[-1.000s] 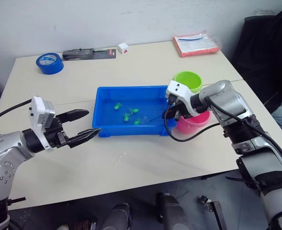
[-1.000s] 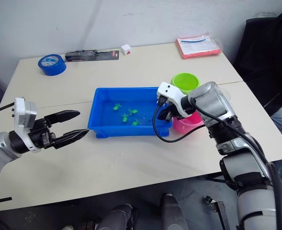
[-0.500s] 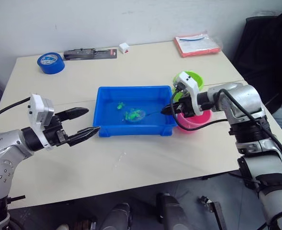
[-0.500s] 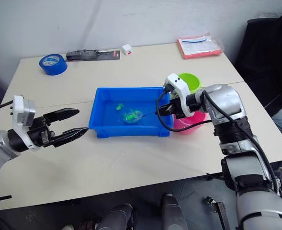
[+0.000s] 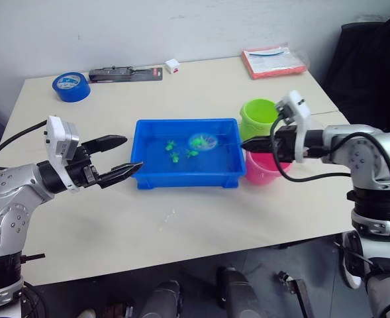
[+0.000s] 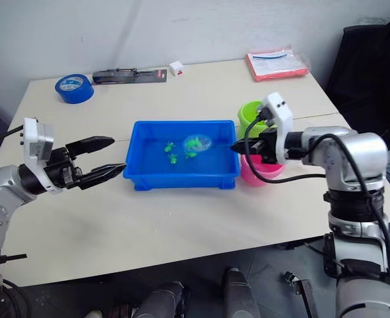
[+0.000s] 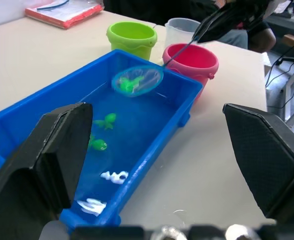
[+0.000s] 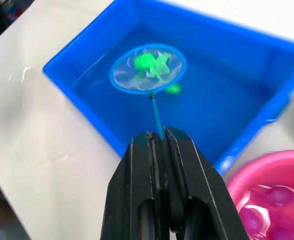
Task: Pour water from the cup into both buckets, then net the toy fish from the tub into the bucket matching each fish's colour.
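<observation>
right claw (image 8: 155,137) clenched on net (image 8: 147,69) above tub (image 5: 142,177) | left claw (image 5: 123,154) released, outside rim

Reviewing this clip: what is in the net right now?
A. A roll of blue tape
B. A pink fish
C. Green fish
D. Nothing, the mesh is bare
C. The net, held by its stick in the right gripper above the tub, has bright green toy fish lying in its mesh.
</observation>
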`<state>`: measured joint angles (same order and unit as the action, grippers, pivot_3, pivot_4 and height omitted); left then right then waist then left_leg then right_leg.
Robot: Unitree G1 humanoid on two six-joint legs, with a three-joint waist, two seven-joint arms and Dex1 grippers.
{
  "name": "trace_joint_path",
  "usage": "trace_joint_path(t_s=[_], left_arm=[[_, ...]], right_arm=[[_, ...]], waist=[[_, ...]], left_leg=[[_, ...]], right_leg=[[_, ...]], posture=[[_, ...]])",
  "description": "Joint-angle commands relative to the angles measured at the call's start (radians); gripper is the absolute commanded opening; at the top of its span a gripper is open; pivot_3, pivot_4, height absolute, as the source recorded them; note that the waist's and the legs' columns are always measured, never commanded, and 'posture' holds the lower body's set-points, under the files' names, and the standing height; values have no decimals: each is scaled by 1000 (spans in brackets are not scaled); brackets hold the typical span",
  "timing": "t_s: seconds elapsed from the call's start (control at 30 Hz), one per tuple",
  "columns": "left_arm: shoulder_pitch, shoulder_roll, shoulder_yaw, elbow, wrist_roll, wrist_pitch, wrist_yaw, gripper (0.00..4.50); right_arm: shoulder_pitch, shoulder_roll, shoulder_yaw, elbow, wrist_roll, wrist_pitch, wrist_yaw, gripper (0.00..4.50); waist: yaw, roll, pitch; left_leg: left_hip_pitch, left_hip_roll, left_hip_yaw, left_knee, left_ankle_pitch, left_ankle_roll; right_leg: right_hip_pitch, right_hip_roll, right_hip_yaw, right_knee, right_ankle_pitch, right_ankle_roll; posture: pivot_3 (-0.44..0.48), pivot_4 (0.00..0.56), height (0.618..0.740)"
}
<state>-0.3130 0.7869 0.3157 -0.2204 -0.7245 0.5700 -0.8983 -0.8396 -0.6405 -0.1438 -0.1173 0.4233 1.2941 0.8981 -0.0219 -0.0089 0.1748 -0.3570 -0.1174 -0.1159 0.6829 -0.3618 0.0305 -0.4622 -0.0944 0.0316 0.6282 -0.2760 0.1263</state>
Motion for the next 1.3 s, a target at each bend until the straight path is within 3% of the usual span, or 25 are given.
trace_joint_path(t_s=[0.03, 0.3, 0.53, 0.87, 1.3], left_arm=[[-45, -14, -17, 24, 20, -49, -20, 4500], [-118, -38, -68, 94, 58, -94, -54, 4500], [-142, -48, -85, 119, 75, -111, -66, 4500], [-130, -67, -87, 105, 86, -128, -54, 4500], [-141, -116, -106, 118, 115, -157, -51, 4500]], right_arm=[[-14, -22, -85, -37, 31, 1, -65, 794], [-55, -80, -125, 83, -28, -132, -200, 794], [-85, -110, 51, 225, -195, -435, -250, 794], [-39, -231, 331, 334, -585, -992, -289, 794], [66, -333, 431, 318, -961, -1298, -398, 794]], waist=[[1, 0, 0], [-6, 0, 0], [-7, 0, 0], [-6, 0, 0], [-6, 0, 0]], left_leg=[[0, 0, 0, 0, 0, 0], [0, 0, 1, 0, 0, 0], [0, 0, 1, 0, 0, 0], [0, 0, 1, 0, 0, 0], [0, 0, 2, 0, 0, 0]], right_leg=[[0, 0, 0, 0, 0, 0], [0, 0, 0, 0, 0, 0], [-1, 0, 1, 1, 0, 0], [-1, 0, 1, 0, 0, 0], [-2, 0, 1, 0, 0, 0]], posture=[[0, 150, 740], [0, 150, 740], [0, 150, 740], [0, 150, 740], [0, 150, 740]])
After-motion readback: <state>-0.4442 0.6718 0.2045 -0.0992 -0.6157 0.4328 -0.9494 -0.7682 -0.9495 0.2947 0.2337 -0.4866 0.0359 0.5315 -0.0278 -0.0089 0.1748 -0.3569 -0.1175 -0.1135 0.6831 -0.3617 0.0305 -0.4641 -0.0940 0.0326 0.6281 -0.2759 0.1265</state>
